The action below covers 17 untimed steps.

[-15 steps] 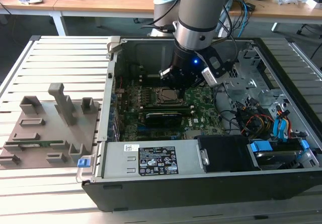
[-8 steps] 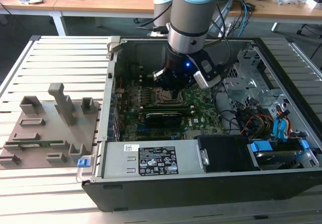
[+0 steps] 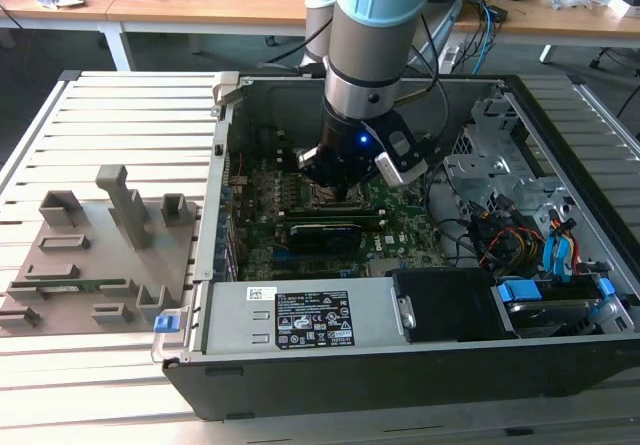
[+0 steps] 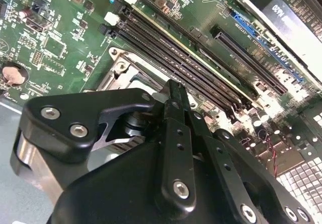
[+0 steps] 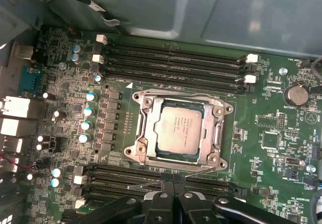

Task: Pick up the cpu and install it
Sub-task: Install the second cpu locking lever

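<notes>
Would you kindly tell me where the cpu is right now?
In the first wrist view the cpu lies flat in the metal-framed socket on the motherboard, between the two banks of memory slots, with the gripper beside the socket.

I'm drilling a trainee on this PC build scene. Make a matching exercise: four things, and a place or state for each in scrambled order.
Things:
1. cpu
2. pincer
3. grey fixture plate
4. coin battery

Places or states:
A. on the slatted table, outside the computer case
B. round and silver, on the motherboard
C. seated in the socket frame
D. fingers together, close over the motherboard near the socket

Pairs: 1-C, 2-D, 3-A, 4-B
</notes>
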Each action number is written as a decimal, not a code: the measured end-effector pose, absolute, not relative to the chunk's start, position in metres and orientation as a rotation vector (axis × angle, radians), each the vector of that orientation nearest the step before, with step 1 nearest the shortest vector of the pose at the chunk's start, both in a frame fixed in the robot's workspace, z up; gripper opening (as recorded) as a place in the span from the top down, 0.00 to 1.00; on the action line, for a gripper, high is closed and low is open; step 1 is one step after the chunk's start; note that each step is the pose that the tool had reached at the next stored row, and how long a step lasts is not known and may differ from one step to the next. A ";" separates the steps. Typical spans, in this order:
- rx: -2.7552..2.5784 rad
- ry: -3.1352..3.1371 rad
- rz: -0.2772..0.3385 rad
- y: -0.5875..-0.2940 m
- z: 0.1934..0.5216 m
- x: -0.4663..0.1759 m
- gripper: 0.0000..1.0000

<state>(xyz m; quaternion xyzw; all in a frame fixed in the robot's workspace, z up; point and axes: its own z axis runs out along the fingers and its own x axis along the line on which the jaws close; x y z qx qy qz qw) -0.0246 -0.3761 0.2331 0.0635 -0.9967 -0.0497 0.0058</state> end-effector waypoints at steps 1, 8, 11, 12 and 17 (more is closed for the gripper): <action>0.199 -3.120 -0.156 -0.376 0.232 -0.025 0.89; 0.199 -3.120 -0.165 -0.376 0.218 -0.037 0.89; 0.199 -3.119 -0.183 -0.376 0.213 -0.047 0.89; 0.199 -3.119 -0.195 -0.376 0.212 -0.051 0.89; 0.200 -3.117 -0.251 -0.376 0.207 -0.068 0.89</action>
